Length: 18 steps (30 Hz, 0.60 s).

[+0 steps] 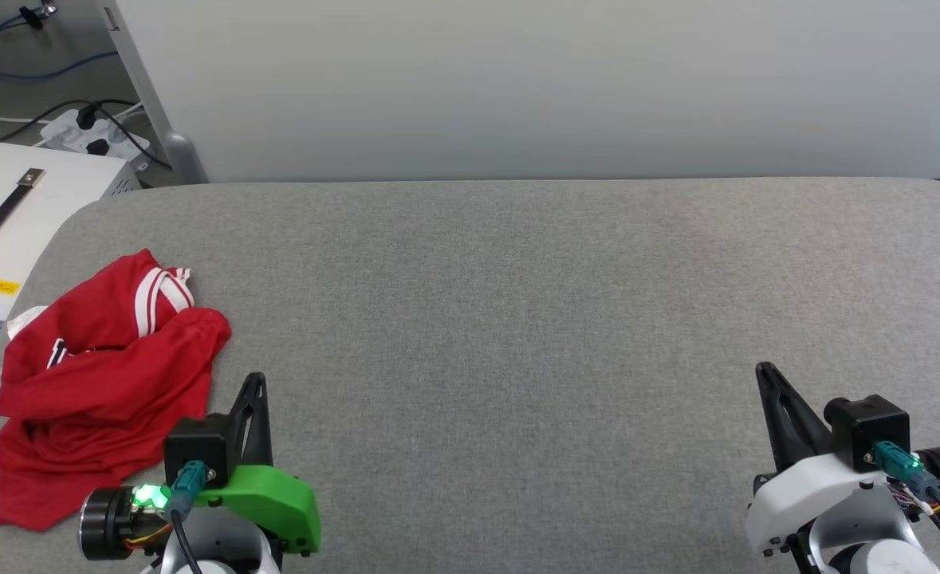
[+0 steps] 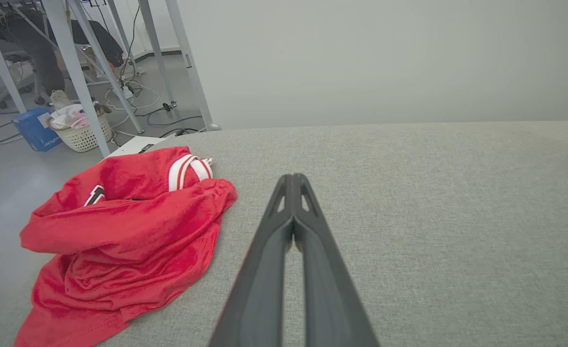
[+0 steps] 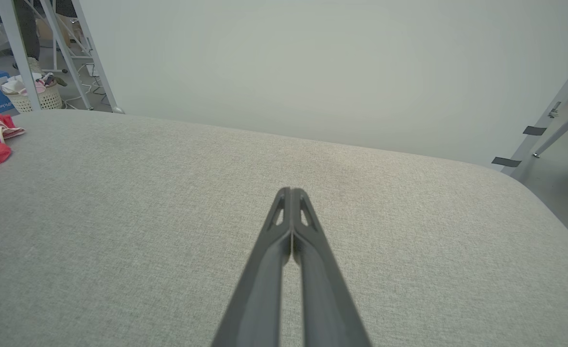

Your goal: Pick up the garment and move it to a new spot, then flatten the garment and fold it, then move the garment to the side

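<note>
Two dark, long-fingered grippers sit nearest me, low over the near side of the grey fabric-covered table, both pointing toward twelve o'clock. The left gripper, on its green-shelled wrist, has its fingers pressed tight together with nothing between them. The right gripper, on a white wrist, is clenched the same way and also empty.

A little farther out lies the garment, a crumpled red sports jersey of thin soft fabric with red-and-white striped trim. It is heaped at the table's left edge. From the left gripper it sits at nine to ten o'clock, just beside the fingers but not touching them. From the right gripper it is well apart, far across the bare cloth at about nine o'clock. The heap's long axis runs from its near hem at roughly seven o'clock up to the striped band at one o'clock, almost parallel to the left fingers.

I'd judge the left arm the natural one to start the pick: its fingers would need to part and swing toward ten o'clock.

Beyond the table's left corner stands a white case with a black strap handle, then a white power strip, and at twelve o'clock a pale wall panel.
</note>
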Available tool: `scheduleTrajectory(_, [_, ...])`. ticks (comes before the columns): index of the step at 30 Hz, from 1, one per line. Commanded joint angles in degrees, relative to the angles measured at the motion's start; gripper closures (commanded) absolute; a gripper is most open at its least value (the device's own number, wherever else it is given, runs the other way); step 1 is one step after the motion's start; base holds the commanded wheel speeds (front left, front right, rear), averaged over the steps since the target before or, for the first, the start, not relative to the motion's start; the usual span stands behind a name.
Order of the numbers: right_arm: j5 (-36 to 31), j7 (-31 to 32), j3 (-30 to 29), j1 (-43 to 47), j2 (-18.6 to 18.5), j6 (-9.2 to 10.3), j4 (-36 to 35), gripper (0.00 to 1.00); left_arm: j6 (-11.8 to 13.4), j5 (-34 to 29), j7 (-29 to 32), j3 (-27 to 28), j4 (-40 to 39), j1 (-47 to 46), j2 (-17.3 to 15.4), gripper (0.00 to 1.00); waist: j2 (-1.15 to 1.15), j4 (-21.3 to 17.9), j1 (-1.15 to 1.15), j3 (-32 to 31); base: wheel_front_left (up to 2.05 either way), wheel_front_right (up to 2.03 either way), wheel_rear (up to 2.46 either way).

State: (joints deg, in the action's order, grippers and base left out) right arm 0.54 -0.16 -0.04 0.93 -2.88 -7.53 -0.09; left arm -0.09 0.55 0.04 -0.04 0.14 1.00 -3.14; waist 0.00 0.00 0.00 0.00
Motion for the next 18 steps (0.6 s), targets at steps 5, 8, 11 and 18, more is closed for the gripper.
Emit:
scheduleTrajectory(5, [-0.5, 0.2, 0.0, -0.9, 0.0, 0.04, 0.1, 1.00, 0.1, -0.6, 0.0, 0.0, -0.1, -1.0, 0.3, 1.00, 0.00, 0.0, 0.00, 0.0, 0.00, 0.00, 0.00])
scheduleTrajectory(8, [-0.5, 0.2, 0.0, -0.9, 0.0, 0.04, 0.1, 1.00, 0.1, -0.6, 0.0, 0.0, -0.1, -1.0, 0.3, 1.00, 0.00, 0.0, 0.00, 0.0, 0.00, 0.00, 0.00])
scheduleTrajectory(11, [-0.5, 0.2, 0.0, -0.9, 0.0, 0.04, 0.1, 1.00, 0.1, -0.6, 0.0, 0.0, -0.1, -1.0, 0.3, 1.00, 0.00, 0.0, 0.00, 0.0, 0.00, 0.00, 0.00])
scheduleTrajectory(18, [-0.5, 0.2, 0.0, -0.9, 0.0, 0.04, 0.1, 1.00, 0.1, -0.6, 0.0, 0.0, -0.1, -1.0, 0.3, 1.00, 0.00, 0.0, 0.00, 0.0, 0.00, 0.00, 0.00])
